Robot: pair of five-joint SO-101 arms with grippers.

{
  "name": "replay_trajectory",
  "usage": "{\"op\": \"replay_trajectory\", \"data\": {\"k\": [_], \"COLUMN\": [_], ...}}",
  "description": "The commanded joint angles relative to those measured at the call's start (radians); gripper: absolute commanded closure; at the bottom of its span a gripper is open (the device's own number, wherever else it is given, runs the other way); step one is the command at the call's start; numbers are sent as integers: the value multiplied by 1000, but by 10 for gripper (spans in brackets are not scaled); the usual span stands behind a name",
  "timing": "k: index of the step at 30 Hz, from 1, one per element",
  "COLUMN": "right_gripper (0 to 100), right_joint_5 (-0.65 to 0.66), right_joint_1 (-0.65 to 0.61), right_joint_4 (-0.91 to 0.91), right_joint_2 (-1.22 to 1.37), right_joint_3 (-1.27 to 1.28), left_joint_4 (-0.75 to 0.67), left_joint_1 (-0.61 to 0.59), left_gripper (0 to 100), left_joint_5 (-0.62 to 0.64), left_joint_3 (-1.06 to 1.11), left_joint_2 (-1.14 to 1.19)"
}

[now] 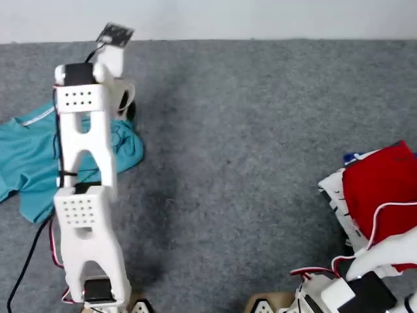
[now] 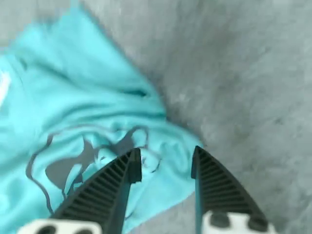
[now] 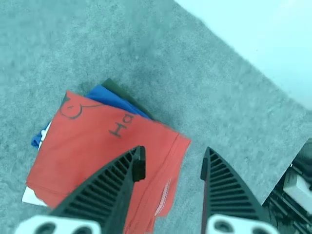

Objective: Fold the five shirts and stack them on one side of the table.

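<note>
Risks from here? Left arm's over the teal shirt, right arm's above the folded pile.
1. The left jaws stand open above a bunched edge of the crumpled teal cotton shirt. A pinch there may catch several layers and drag it across the grey carpeted table.
2. The right jaws stand open over the folded red shirt topping the pile, and the blue shirt pokes out beneath. A dip could skew the stack.

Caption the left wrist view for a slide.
Open left hand above the crumpled teal shirt on the grey table.

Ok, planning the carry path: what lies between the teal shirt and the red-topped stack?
Nothing: the high view shows bare grey table between the teal shirt and the stack.
</note>
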Motion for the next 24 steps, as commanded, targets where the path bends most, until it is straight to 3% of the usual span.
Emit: {"op": "replay_trajectory", "data": {"k": [1, 12, 16, 20, 24], "right_gripper": [801, 801, 801, 801, 801], "right_joint_5": [-2, 0, 0, 0, 0], "right_joint_1": [4, 7, 4, 4, 2], "right_joint_4": [39, 38, 38, 38, 38], "right_joint_2": [-33, -91, -136, -148, -154], "right_joint_3": [49, 92, 92, 92, 92], "left_joint_4": [-81, -506, -508, -468, -276], "left_joint_1": [-60, -49, -48, -34, 43], "left_gripper": [824, 910, 915, 991, 988], "left_joint_5": [-6, -5, -9, -9, -5], "left_joint_3": [114, 496, 541, 524, 344], "left_joint_2": [-71, -71, -72, -86, -84]}}
